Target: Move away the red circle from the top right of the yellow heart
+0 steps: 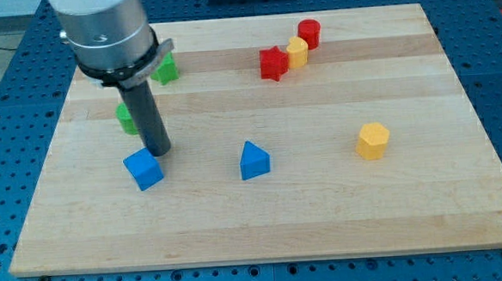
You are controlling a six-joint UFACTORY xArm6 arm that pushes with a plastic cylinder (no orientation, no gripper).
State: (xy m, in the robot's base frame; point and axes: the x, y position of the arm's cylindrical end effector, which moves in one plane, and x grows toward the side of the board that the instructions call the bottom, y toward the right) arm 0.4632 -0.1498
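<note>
1. No fingers are fitted, so no open or closed state applies; my tip (159, 152) is seen just above the blue cube (143, 169), apparently touching it.
2. The red circle (309, 32) is found against the upper right of the yellow heart (297, 51), far to the right of the blue cube.
3. The red star (273, 63) is noted touching the heart's left.
4. It is judged that the circle should be approached from the heart's side and pushed up-right, the heart left undisturbed.

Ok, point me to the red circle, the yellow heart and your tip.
red circle (309, 32), camera view, on its top face.
yellow heart (297, 51), camera view, on its upper face.
my tip (159, 151), camera view, the rod's very end, just above the blue cube (143, 169).
</note>
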